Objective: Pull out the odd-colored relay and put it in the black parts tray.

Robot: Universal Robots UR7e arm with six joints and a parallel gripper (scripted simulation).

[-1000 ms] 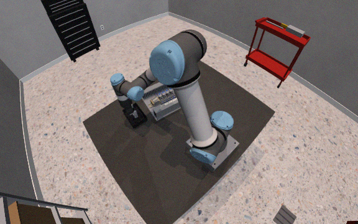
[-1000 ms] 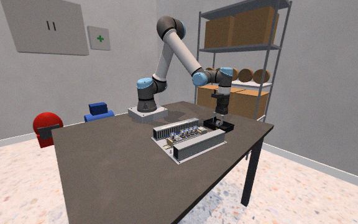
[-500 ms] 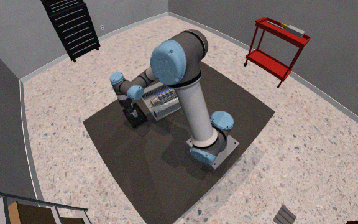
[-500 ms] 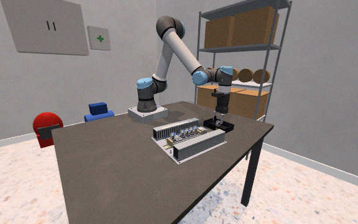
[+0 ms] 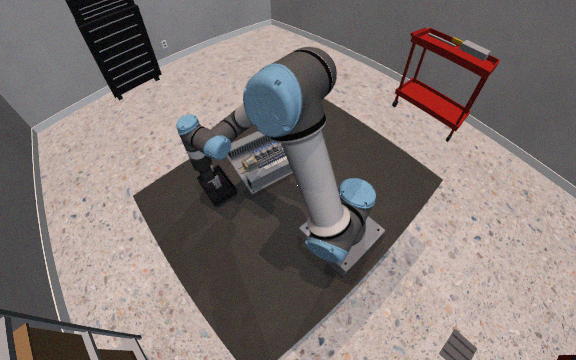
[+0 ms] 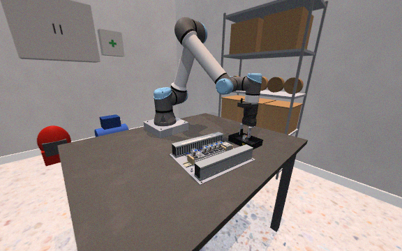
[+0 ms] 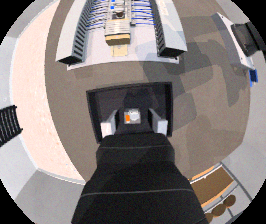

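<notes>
The relay panel (image 6: 212, 155) lies flat on the dark table, with a row of blue-button relays (image 7: 120, 4) between two grey ducts; it also shows in the overhead view (image 5: 263, 162). The black parts tray (image 6: 248, 140) stands beside the panel's far end. A relay with an orange button (image 7: 131, 117) sits inside the tray (image 7: 129, 106). My gripper (image 7: 133, 115) hangs straight above the tray, open, its fingers on either side of the relay without gripping it. In the side view the gripper (image 6: 245, 134) is just above the tray.
The robot base (image 6: 165, 126) stands at the table's far side. The table edge (image 6: 292, 153) is close behind the tray. A metal shelf with boxes (image 6: 271, 70) stands beyond it. A red cart (image 5: 443, 80) is far off on the floor.
</notes>
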